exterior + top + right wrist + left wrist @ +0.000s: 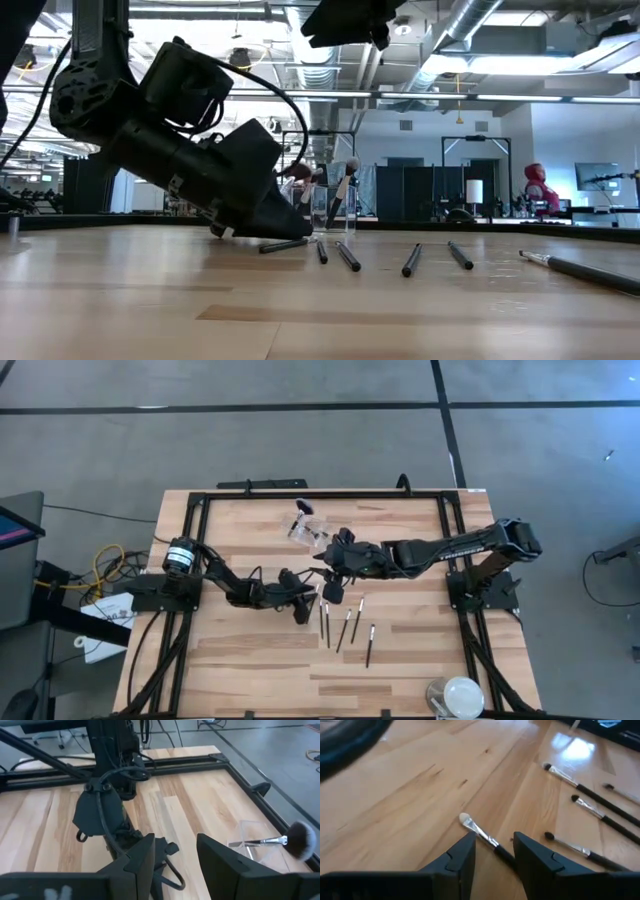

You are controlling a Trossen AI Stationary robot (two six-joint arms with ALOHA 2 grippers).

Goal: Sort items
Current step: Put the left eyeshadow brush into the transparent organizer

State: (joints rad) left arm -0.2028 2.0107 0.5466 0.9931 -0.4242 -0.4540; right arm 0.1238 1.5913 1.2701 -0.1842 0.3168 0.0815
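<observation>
Between the fingers of the left claw [492, 857] lies one makeup brush [482, 836], flat on the wooden worktop [250, 660], its pale tip pointing ahead of the claw. The fingers stand apart on either side of the black handle, released; whether they touch it cannot be told. In the high view the left claw [303, 607] sits near mid-worktop, low to the surface, with the left arm running in from the worktop's left edge.

Just beside this claw, on its right, five further brushes lie in a loose row. The low view shows them as dark handles flat on the wood, close to the claw's tip [290, 232]. All lie apart from one another.

The right claw [333, 588] hangs above the worktop, just beyond the left claw and over the far ends of the row. Its fingers [145, 857] are spread and hold nothing. The right arm reaches in from the right edge.

Behind the right claw, a small clear plastic holder [312, 530] stands with a fluffy-headed brush [295, 840] resting across it. Upright brushes show in it in the low view [345, 190].

A round white-and-clear disc [458, 694] lies well apart, at the near right corner.
</observation>
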